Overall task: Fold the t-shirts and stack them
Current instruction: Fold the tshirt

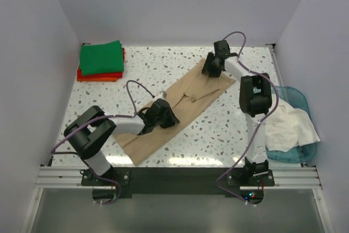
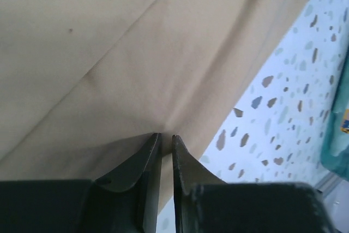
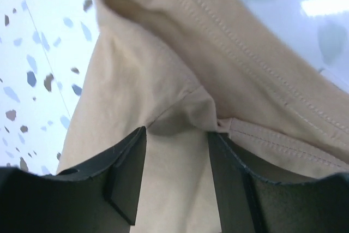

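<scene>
Two tools meet the tan-beige t-shirt [image 1: 192,94] on the surface [image 1: 163,61]. Clenched, the left tool [image 2: 165,137] is over the cloth; the right tool [image 3: 177,135], released, straddles a hemmed fold.

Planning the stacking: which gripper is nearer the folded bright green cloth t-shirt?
Left. The left gripper is over the tan-beige cloth t-shirt, nearer-right of the green t-shirt; the right gripper is far right of it.
</scene>
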Available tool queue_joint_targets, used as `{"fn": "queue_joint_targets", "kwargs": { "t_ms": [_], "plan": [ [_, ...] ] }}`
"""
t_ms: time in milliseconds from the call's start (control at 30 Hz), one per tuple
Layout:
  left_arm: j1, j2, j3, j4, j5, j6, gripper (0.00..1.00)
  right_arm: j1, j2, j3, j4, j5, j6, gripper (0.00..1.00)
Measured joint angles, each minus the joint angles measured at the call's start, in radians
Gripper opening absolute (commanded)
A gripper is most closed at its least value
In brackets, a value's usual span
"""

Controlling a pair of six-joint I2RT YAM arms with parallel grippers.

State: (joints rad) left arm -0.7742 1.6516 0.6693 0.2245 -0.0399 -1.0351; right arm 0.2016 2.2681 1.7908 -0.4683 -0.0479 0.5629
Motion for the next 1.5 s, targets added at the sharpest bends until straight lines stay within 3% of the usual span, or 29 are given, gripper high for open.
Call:
{"fn": "queue_joint_targets", "kwargs": {
  "t_ms": [133,233,433,600,800,900,1067,1300,1500],
  "plan": [
    [-0.057,0.109,0.090,0.060,0.049,-0.087,0.28,0.003,0.212,0.352,-0.058,-0.029,-0.055,0.61],
    [-0.086,0.219,0.200,0.100,0.118,-0.127,0.34,0.005,0.312,0.513,-0.062,-0.076,-0.085,0.66],
    [-0.087,0.267,0.289,0.119,0.211,-0.102,0.44,0.005,0.345,0.568,-0.047,-0.129,-0.124,0.74],
    [-0.043,0.175,0.289,0.071,0.233,0.011,0.44,0.005,0.330,0.568,-0.050,-0.121,-0.146,0.75],
    [0.000,-0.091,0.240,-0.117,0.115,0.183,0.35,0.005,0.112,0.387,-0.076,-0.034,-0.148,0.75],
    [0.000,-0.222,0.172,-0.206,0.045,0.245,0.24,0.008,-0.050,0.238,-0.071,-0.001,-0.136,0.74],
    [-0.014,-0.342,0.008,-0.296,-0.015,0.278,0.15,0.025,-0.215,0.017,-0.037,0.037,-0.117,0.64],
    [-0.062,-0.349,-0.143,-0.348,-0.029,0.274,0.09,0.042,-0.142,-0.088,-0.042,0.039,-0.103,0.56],
    [-0.085,-0.348,-0.169,-0.338,-0.037,0.257,0.07,0.040,-0.042,-0.040,-0.047,0.043,-0.104,0.53]
  ]
}}
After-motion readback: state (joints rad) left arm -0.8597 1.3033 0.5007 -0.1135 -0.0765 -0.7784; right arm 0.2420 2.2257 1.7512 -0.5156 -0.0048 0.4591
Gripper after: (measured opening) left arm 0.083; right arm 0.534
